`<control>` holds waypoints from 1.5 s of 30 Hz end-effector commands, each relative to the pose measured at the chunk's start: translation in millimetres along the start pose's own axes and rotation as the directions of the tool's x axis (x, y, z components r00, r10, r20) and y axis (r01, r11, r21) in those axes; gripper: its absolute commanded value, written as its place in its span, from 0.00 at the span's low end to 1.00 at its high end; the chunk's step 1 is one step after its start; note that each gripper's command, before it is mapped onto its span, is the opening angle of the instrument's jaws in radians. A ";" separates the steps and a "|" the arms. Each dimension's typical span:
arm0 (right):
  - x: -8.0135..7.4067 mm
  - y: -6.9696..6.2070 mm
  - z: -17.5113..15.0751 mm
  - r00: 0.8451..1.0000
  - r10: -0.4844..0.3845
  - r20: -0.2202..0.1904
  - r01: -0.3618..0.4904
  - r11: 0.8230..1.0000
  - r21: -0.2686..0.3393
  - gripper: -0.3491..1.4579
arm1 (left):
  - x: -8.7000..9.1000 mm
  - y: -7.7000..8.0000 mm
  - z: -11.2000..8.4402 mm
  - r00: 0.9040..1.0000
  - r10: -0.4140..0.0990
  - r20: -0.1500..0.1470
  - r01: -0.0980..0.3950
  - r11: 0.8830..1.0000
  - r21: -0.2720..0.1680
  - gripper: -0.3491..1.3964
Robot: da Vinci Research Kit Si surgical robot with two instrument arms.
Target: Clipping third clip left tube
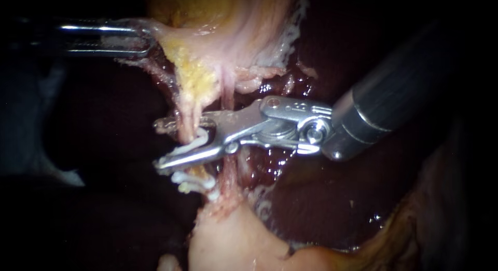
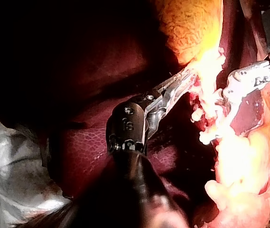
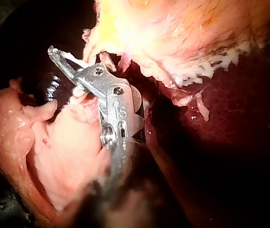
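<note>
Presently, right end effector (image 1: pixel 158 145) half-closed on a white clip (image 1: pixel 193 144) astride the left tube (image 1: pixel 185 126) (left end effector (image 1: pixel 148 40) tight on the gallbladder (image 1: pixel 233 27)).

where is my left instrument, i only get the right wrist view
observer: Endoscope view: the left instrument comes in from the left, jaws shut on pale tissue above the tube.
operator: are my right jaws around the tube
observer: Yes. The right instrument has one jaw either side of the tube, with a white clip held between them.
</note>
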 end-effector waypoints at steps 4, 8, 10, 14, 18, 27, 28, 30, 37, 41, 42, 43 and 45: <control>1.9 -1.2 -0.2 1.000 0.008 -0.003 -0.008 1.000 0.010 0.44 | 0.0 0.0 -0.1 1.000 0.000 -0.001 0.000 1.000 -0.002 0.00; 3.8 -2.3 -0.4 1.000 0.019 -0.009 -0.019 1.000 0.007 0.44 | 0.0 0.0 -0.1 1.000 0.000 -0.001 0.000 1.000 -0.002 0.00; 4.3 -2.6 -0.6 1.000 0.022 -0.011 -0.022 1.000 0.002 0.44 | 0.0 0.0 -0.1 1.000 0.001 -0.001 -0.001 1.000 -0.002 0.00; 4.9 -3.0 -0.8 1.000 0.026 -0.013 -0.026 1.000 -0.002 0.43 | -0.1 -0.1 -0.1 1.000 0.001 -0.001 -0.001 1.000 -0.002 0.00; 5.1 -3.3 -0.8 1.000 0.027 -0.013 -0.027 1.000 -0.004 0.43 | -0.1 -0.1 -0.1 1.000 0.001 -0.001 -0.001 1.000 -0.002 0.00; 5.1 -3.4 -0.9 0.998 0.057 -0.016 -0.057 0.998 -0.002 0.40 | -0.2 -0.3 -0.1 1.000 0.002 0.001 -0.002 1.000 -0.001 0.00; 5.1 -3.4 -0.9 0.998 0.063 -0.017 -0.063 0.998 -0.005 0.39 | -0.2 -0.3 -0.1 1.000 0.002 0.001 -0.002 1.000 -0.001 0.00; 5.2 -3.4 -1.0 0.997 0.075 -0.018 -0.075 0.997 -0.010 0.36 | -0.2 -0.3 -0.1 1.000 0.002 0.001 -0.002 1.000 -0.001 0.00; 5.2 -3.5 -1.2 0.987 0.158 -0.029 -0.158 0.987 -0.023 0.15 | -0.3 -0.3 0.0 1.000 0.003 0.001 -0.003 1.000 -0.001 0.00; 5.2 -3.6 -1.3 0.977 0.210 -0.034 -0.210 0.977 -0.019 0.00 | -0.3 -0.3 0.0 1.000 0.003 0.001 -0.003 1.000 -0.001 0.00; 5.2 -3.6 -1.4 0.973 0.227 -0.035 -0.228 0.974 -0.018 0.00 | -0.3 -0.3 0.0 1.000 0.003 0.001 -0.003 1.000 -0.001 0.00; 5.2 -3.6 -1.5 0.973 0.227 -0.039 -0.227 0.974 -0.019 0.00 | -0.3 -0.3 0.0 1.000 0.003 0.001 -0.003 1.000 -0.001 0.00; 5.2 -3.7 -1.6 0.970 0.239 -0.036 -0.241 0.970 -0.045 0.00 | -0.3 -0.3 0.0 1.000 0.003 0.001 -0.003 1.000 -0.001 0.00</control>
